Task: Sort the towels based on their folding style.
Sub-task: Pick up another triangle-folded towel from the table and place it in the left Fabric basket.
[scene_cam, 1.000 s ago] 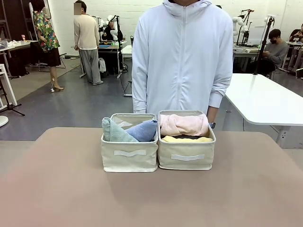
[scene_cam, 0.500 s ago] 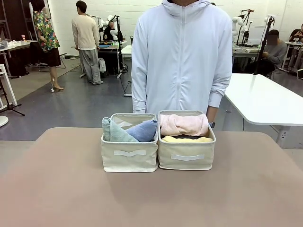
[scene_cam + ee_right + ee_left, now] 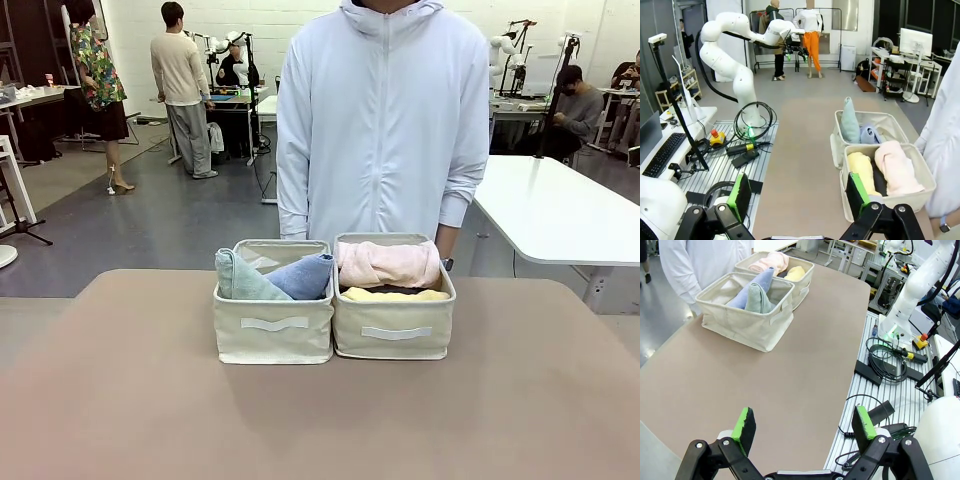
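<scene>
Two beige bins stand side by side at the far middle of the table. The left bin (image 3: 250, 345) holds a sage-green cone towel (image 3: 238, 279) and a blue cone towel (image 3: 305, 276). In the right bin (image 3: 395, 350) a pink rolled towel (image 3: 388, 263) lies beside a yellow roll (image 3: 395, 294), with a dark one between them. The left wrist view has the same green towel (image 3: 759, 297), blue towel (image 3: 746, 291), pink towel (image 3: 771, 262) and yellow towel (image 3: 795, 273). My left gripper (image 3: 804, 422) hangs open over the table's near edge. My right gripper (image 3: 798, 194) is open, apart from the bins.
A person in a pale zip jacket (image 3: 385, 120) stands right behind the bins, arms down. The brown table (image 3: 120, 400) is bare around them. Cables and a mounting plate (image 3: 885, 365) lie beside the table. The left arm (image 3: 740, 60) rises at the far side of the right wrist view.
</scene>
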